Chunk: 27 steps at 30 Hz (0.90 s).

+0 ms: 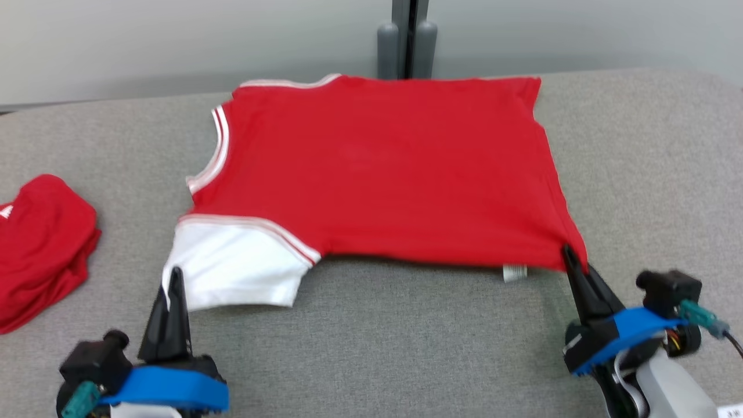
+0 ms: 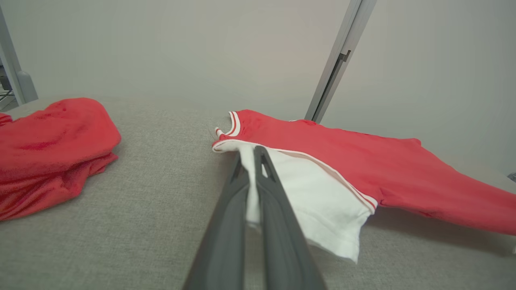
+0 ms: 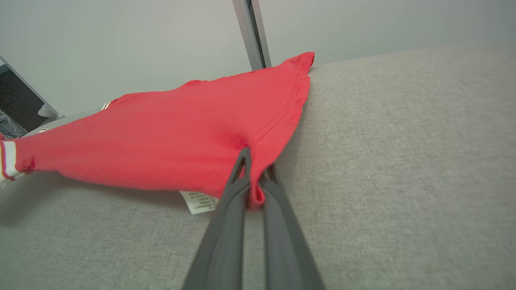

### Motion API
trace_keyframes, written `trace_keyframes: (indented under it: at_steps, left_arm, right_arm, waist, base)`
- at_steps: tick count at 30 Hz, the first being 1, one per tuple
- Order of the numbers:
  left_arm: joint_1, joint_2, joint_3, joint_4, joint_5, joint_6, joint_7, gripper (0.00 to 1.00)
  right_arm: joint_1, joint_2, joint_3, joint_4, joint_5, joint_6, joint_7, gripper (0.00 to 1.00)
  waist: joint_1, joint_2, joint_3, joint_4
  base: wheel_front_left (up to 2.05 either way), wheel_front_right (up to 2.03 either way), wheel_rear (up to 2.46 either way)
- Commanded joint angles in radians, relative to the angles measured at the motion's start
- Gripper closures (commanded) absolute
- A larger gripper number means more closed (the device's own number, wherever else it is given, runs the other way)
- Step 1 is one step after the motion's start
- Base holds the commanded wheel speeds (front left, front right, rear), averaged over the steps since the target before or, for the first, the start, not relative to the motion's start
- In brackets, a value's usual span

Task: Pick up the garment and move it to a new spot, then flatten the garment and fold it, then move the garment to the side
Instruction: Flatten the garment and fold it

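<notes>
Currently, the garment [image 1: 377, 168] lies spread on the grey table [image 1: 406, 348]. Its long axis runs across our field of work, with the neck end toward our left and the hem toward our right. The whole body of the cloth lies ahead of both grippers, on the side away from us.

The left gripper [image 1: 176, 276] is pressed together on the edge of the white sleeve [image 1: 232, 261]. The right gripper [image 1: 566, 251] is pressed together on the near hem corner. Both grips therefore sit on the near edge, one at each end of the long axis, and neither arm is nearer the work than the other. We judge that the coming move depends on this arrangement. A fold would carry the near edge forward over the far edge, while a flattening pull would draw it toward us. In either case both arms should travel together to keep the edge straight.

The head view gives the full outline and shows a second red garment [image 1: 40, 249] heaped well apart at our left. It does not show how the cloth sits between the fingers.

- The left wrist view shows white fabric caught between the closed fingers.
- The right wrist view shows red hem fabric bunched between its fingers, with a care label [image 3: 199, 201] hanging just beside them.

Both wrist views also show a shadow under the near edge, which tells us that this edge is raised off the table.
</notes>
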Motion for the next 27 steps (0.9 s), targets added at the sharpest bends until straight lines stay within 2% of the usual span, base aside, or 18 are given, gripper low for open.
trace_keyframes:
  at_steps: [1, 7, 15, 21, 27]
  left_arm:
    - [0.035, -0.007, 0.001, -0.019, -0.002, 0.010, -0.005, 1.00]
    - [0.160, -0.003, -0.031, -0.087, 0.012, 0.037, 0.015, 1.00]
    - [0.244, 0.013, -0.062, -0.180, 0.031, 0.078, 0.060, 1.00]
    - [0.234, 0.031, -0.072, -0.188, 0.039, 0.072, 0.076, 1.00]
    - [0.188, 0.052, -0.069, -0.172, 0.044, 0.054, 0.079, 1.00]
  right_arm:
    - [0.045, -0.015, -0.014, -0.007, -0.002, 0.000, 0.003, 1.00]
    - [0.208, -0.030, -0.081, -0.068, -0.038, 0.000, 0.057, 1.00]
    - [0.389, 0.015, -0.186, -0.253, -0.090, 0.000, 0.193, 1.00]
    - [0.440, 0.048, -0.223, -0.352, -0.120, 0.000, 0.269, 1.00]
    - [0.413, 0.056, -0.229, -0.391, -0.125, 0.000, 0.314, 1.00]
  waist:
    - [0.0003, -0.0001, -0.028, -0.004]
    - [0.0003, -0.0001, -0.083, 0.017]
    - [0.0003, -0.0001, -0.094, 0.022]
    - [0.0003, -0.0001, -0.095, 0.011]
    - [0.0003, -0.0001, -0.091, -0.005]
  base:
    - [0.00, 0.00, 0.00]
    - [0.00, 0.00, 0.00]
    - [0.00, 0.00, 0.00]
    - [0.00, 0.00, 0.00]
    - [0.00, 0.00, 0.00]
